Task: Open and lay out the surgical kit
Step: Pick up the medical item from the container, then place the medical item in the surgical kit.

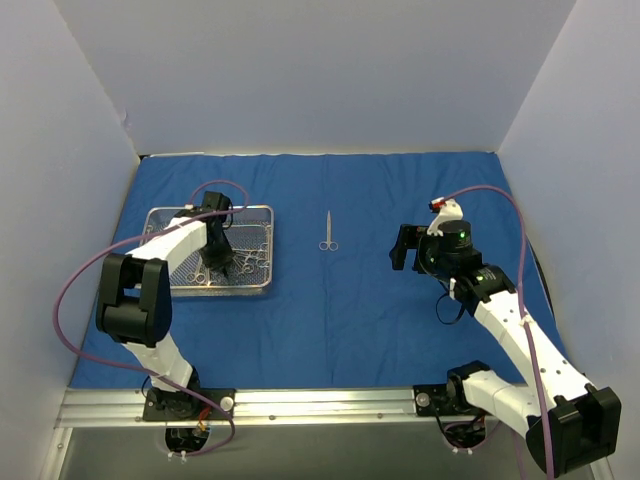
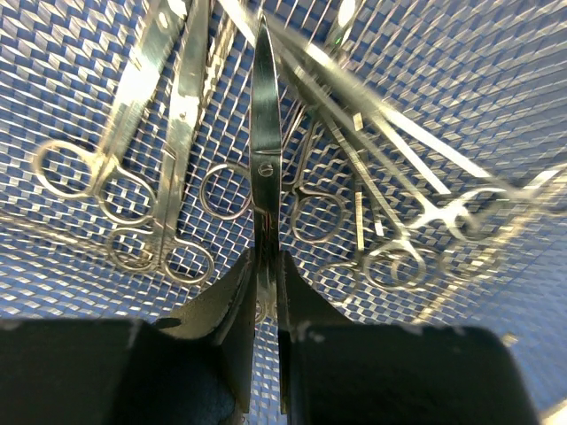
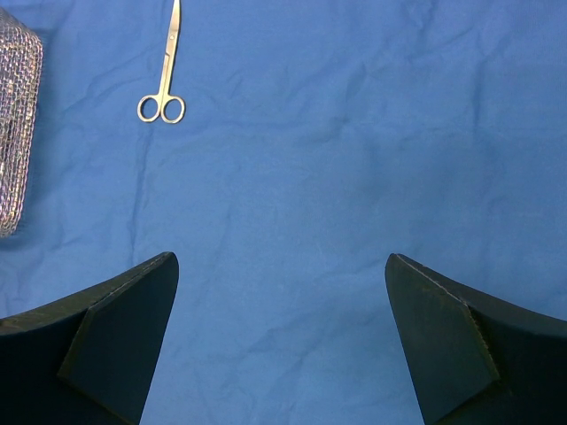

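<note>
The royal-blue cloth wrap [image 1: 380,300] lies spread flat over the table. The silver wire-mesh tray [image 1: 258,212] stands on it at the left, holding several ring-handled steel instruments [image 2: 133,177]. My left gripper [image 1: 218,262] is inside the tray, shut on one pair of steel scissors [image 2: 264,142] that points away from the fingers above the others. One pair of scissors [image 1: 327,231] lies alone on the cloth at centre; it also shows in the right wrist view [image 3: 165,75]. My right gripper [image 1: 404,247] hovers open and empty over bare cloth at the right.
White walls close in the back and both sides. A metal rail [image 1: 320,402] runs along the near edge by the arm bases. The tray's corner [image 3: 18,124] shows at the left edge of the right wrist view.
</note>
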Robot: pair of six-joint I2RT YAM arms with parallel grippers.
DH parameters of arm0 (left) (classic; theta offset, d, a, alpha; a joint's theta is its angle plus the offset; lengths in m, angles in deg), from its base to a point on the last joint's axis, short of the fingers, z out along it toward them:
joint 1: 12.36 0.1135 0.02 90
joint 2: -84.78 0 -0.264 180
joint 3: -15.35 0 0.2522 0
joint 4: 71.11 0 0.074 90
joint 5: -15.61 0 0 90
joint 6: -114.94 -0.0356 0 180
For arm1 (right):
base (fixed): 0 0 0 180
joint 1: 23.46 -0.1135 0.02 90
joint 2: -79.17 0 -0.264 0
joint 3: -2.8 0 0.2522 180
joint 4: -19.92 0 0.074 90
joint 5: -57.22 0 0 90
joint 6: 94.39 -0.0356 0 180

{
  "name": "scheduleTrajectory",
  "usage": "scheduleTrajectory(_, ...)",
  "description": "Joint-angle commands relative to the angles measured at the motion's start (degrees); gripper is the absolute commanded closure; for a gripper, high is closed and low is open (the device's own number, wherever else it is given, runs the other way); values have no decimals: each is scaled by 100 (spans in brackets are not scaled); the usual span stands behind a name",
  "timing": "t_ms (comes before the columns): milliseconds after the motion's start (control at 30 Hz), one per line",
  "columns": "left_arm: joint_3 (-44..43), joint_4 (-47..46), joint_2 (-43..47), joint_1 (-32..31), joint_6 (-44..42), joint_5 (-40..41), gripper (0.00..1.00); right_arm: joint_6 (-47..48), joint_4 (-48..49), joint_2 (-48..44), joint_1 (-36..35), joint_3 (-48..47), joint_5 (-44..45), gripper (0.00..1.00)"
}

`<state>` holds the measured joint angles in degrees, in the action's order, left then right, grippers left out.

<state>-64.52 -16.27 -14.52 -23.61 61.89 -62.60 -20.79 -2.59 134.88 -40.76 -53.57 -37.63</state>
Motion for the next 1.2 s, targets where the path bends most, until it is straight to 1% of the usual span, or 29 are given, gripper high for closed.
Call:
scheduleTrajectory(0,-517,242,491,8,-153,297,98,41,111,2,-19,25,27,2)
scheduleTrajectory(167,-1087,584,658,0,-250,403,98,41,93,-59,-19,7,36,2)
scheduleTrajectory(267,-1438,690,737,-158,-276,394,98,41,85,-95,-19,-2,45,2)
scheduleTrajectory(367,-1912,857,702,-562,-206,534,98,32,67,-95,-19,-45,45,2)
scheduleTrajectory(400,-2045,893,659,-798,-180,561,98,23,15,-112,-19,-80,36,2)
scheduleTrajectory(467,-2309,946,466,-1054,-101,570,98,14,-12,-173,-19,-107,27,2)
scheduleTrajectory(633,-3398,1068,-377,-1976,31,719,98,-29,-4,-253,-19,-55,80,2)
scheduleTrajectory(667,-3583,1086,-527,-2082,49,676,98,-30,14,-244,-19,-54,106,2)
scheduleTrajectory(700,-3959,1112,-833,-2188,67,658,98,-38,31,-261,-19,-46,132,2)
scheduleTrajectory(733,-4163,1174,-1001,-2398,67,666,98,-38,40,-270,-19,-37,159,2)
scheduleTrajectory(800,-4550,1209,-1448,-2592,67,693,98,-30,49,-288,-10,-28,229,2)
scheduleTrajectory(833,-4926,1227,-1608,-2750,58,684,98,-38,49,-297,-10,-28,247,2)
scheduleTrajectory(900,-5297,1236,-2072,-2891,84,658,98,-30,49,-270,-10,-11,282,2)
scheduleTrajectory(967,-5920,1332,-2416,-3049,93,614,98,-47,75,-262,-19,24,299,2)
scheduleTrajectory(1000,-6140,1446,-2766,-3094,93,614,98,-47,93,-253,-19,33,317,2)
scheduleTrajectory(1033,-6543,1490,-2935,-3138,67,622,98,-65,102,-262,-10,60,326,2)
scheduleTrajectory(1067,-6703,1499,-3241,-3208,32,596,98,-65,119,-262,-10,86,335,2)
scheduleTrajectory(1167,-7029,1351,-3690,-3287,-12,517,98,-91,137,-253,-10,130,387,3)
